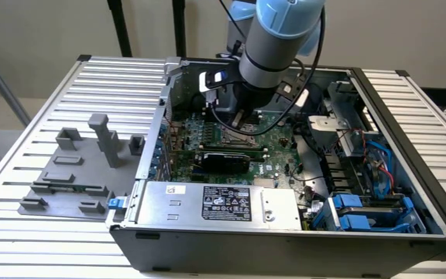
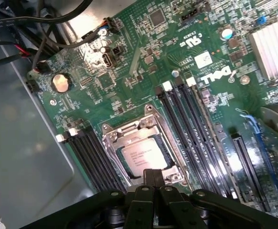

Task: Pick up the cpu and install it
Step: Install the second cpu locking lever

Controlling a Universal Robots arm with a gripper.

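The cpu (image 2: 142, 153), a small square chip with a silvery top, lies flat inside the black socket with its metal frame (image 2: 111, 138) on the green motherboard (image 2: 129, 76). My gripper (image 2: 153, 173) hangs just over the socket's edge beside the cpu. Its two dark fingers are pressed together with nothing between them. In the exterior view the arm reaches down into the open computer case (image 1: 409, 145), and the gripper (image 1: 239, 120) sits above the socket (image 1: 243, 139).
Black memory slots (image 2: 186, 129) flank the socket on both sides. A finned heatsink (image 2: 272, 43) and loose cables (image 2: 43, 28) lie nearby. The power supply (image 1: 223, 203) and blue drive bays (image 1: 362, 215) fill the case's near side. Grey fixture blocks (image 1: 76, 168) stand on the slatted table.
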